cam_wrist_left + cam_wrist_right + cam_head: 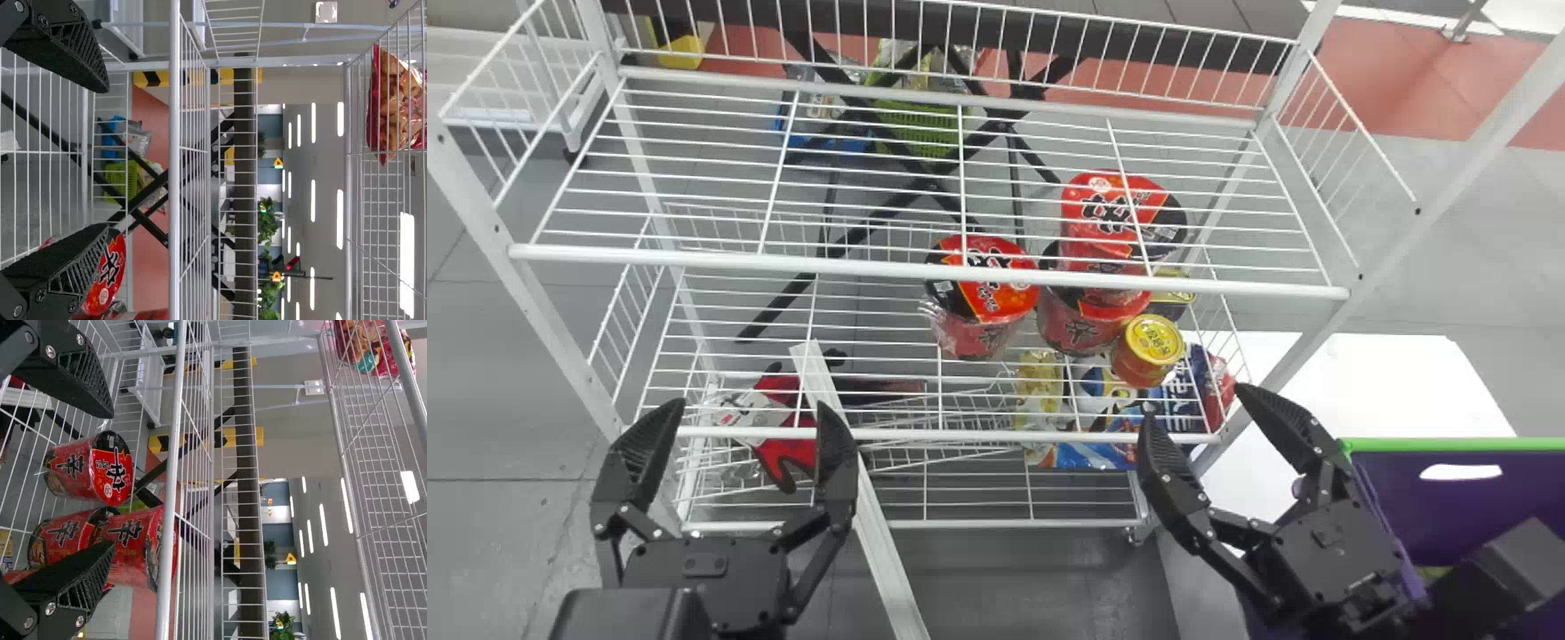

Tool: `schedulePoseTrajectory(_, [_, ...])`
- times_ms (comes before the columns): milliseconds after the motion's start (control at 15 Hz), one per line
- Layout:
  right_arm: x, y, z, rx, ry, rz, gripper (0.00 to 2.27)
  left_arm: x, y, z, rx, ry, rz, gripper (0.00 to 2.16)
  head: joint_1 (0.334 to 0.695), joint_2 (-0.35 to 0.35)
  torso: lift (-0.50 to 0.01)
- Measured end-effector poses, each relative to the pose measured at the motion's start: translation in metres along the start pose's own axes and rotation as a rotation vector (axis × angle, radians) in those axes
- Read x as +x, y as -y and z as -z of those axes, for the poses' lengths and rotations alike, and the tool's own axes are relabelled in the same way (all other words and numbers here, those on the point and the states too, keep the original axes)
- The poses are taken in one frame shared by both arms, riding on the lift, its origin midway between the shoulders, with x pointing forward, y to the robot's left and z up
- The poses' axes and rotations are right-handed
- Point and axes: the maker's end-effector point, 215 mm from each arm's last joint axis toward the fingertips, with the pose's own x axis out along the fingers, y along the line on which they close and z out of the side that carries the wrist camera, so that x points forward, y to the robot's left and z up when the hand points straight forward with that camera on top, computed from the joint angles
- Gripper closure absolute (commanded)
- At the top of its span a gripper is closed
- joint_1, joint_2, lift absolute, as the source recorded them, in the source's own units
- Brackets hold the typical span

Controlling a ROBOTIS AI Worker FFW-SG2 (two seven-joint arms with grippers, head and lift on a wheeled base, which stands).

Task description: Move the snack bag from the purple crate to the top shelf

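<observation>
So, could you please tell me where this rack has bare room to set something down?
The shelf just above the red cups looks bare between its side rails. On the cups' own shelf, the left stretch, from its left end to the nearest cup, is free; its right half is crowded with cups and a yellow-lidded can.

a shop-like setup in a big indoor hall: a wire rack (783,264) stocked with noodle cups (1000,300) and bagged snacks (393,100), rows of strip lights (313,200) overhead, and black-and-yellow stripes (155,79) beyond the rack.
</observation>
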Motion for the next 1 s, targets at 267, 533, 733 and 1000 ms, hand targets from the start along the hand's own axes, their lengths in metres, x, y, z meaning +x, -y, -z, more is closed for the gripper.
schedulePoseTrajectory(267, [0.0,-0.001,-0.002,0.01,0.005,-0.012,0.14,0.0,0.0,0.001,0.001,-0.002,0.0,0.09,0.695,-0.174,-0.455])
schedulePoseTrajectory(533, [0.0,-0.002,-0.006,0.009,0.013,-0.011,0.14,0.0,0.0,0.002,0.003,-0.003,0.001,0.09,0.695,-0.174,-0.455])
schedulePoseTrajectory(733, [-0.002,0.003,-0.01,0.005,0.002,0.007,0.14,0.002,0.0,0.004,0.006,-0.004,0.001,0.09,0.695,-0.178,-0.455])
schedulePoseTrajectory(1000, [-0.019,0.049,-0.011,0.049,-0.09,0.091,0.14,0.002,0.0,0.006,0.006,-0.001,0.0,0.09,0.695,-0.243,-0.455])
